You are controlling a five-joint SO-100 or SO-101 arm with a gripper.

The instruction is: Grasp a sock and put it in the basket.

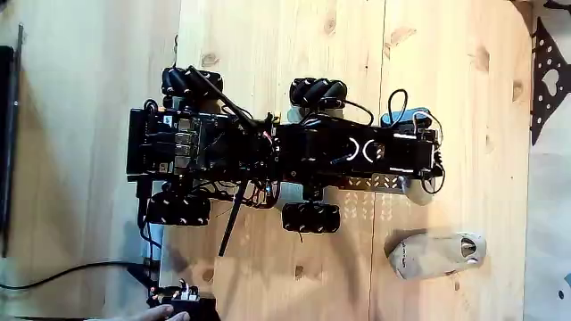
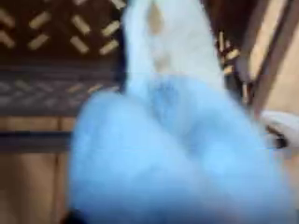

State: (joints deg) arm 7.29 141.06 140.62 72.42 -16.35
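flat sock (image 1: 435, 253) on wood table (image 1: 268, 36)

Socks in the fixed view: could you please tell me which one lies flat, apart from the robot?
The longer beige sock with the whitish tip, lower right on the wooden table; the small pale sock is tucked against the black robot body.

A hobby workshop: bare plywood table top (image 1: 268, 53), wheeled robot (image 1: 285, 156) trailing loose cables (image 1: 62, 267).
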